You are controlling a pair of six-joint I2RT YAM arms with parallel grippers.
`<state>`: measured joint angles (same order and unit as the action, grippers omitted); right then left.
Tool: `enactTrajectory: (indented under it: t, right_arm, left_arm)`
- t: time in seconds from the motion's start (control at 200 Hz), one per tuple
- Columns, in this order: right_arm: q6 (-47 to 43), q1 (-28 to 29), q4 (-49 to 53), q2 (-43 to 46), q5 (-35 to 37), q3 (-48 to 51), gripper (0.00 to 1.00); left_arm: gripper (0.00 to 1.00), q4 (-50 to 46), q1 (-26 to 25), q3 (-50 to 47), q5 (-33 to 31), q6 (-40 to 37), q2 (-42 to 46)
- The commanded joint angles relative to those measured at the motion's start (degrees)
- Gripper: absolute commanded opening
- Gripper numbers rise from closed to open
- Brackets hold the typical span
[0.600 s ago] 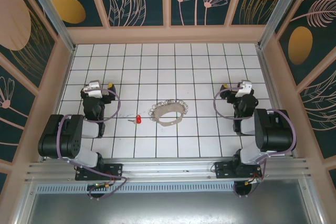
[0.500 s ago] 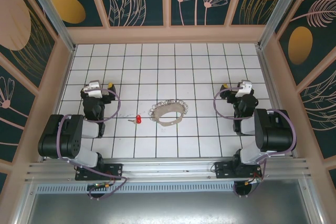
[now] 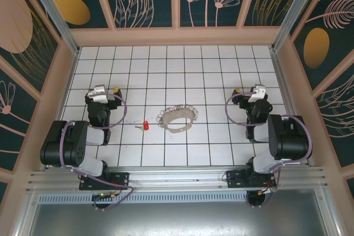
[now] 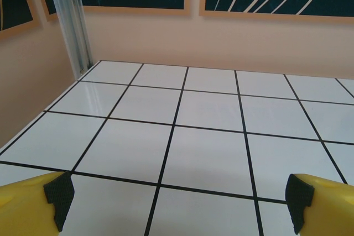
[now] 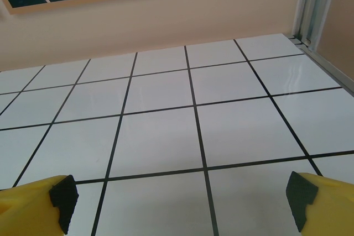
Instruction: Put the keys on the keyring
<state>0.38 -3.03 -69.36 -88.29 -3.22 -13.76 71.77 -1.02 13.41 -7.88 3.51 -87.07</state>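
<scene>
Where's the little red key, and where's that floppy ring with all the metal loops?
red key (image 3: 146,124): top external view, on its red head.
keyring (image 3: 180,130): top external view, on the near side of the pale-tan band.

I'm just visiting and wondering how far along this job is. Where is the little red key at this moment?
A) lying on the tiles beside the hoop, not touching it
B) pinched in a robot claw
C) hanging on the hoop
A: the red key lies flat on the table just left of the keyring, with bare tile between them.
</scene>
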Motion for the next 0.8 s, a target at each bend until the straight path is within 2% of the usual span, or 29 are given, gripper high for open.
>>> enactTrajectory:
  t: [0.0, 0.1, 0.205, 0.275, 0.405, 0.54, 0.721, 0.796]
  right_arm:
    - [0.8, -0.4, -1.3, 0.2, -1.6, 0.1, 0.99]
    - [1.9, -0.4, 1.7, 2.6, 1.0, -0.7, 0.99]
    - [3.8, -0.7, 14.1, 8.1, 3.8, -4.7, 0.99]
    - [6.1, -0.8, 23.9, 10.4, 8.2, -8.8, 0.99]
    - [13.7, -2.0, 33.9, 12.6, 10.3, -13.1, 0.99]
    - [21.1, -5.7, 39.6, 13.3, 0.4, -15.5, 0.99]
    - [23.7, -5.0, 42.0, 14.4, -11.6, -14.3, 0.98]
    - [23.7, -2.8, 44.7, 14.2, -14.9, -14.3, 0.92]
  left_arm:
    - [0.99, 1.1, 0.4, 0.1, 0.6, 0.6, 0.1]
    - [0.99, -2.5, 0.4, 1.5, 1.1, 0.3, 2.0]
    - [0.99, -10.6, 0.4, 4.4, -0.3, 0.8, 5.5]
    - [0.98, -14.6, 0.4, 5.8, -0.6, 1.0, 7.2]
    - [0.98, -22.8, 0.4, 8.8, -0.2, 2.8, 10.9]
    - [0.98, -29.6, 0.3, 11.8, 1.4, 9.5, 15.4]
    - [0.98, -43.1, -0.3, 18.5, 9.0, 20.6, 19.9]
    - [0.99, -45.5, -1.7, 19.1, 11.1, 23.2, 21.2]
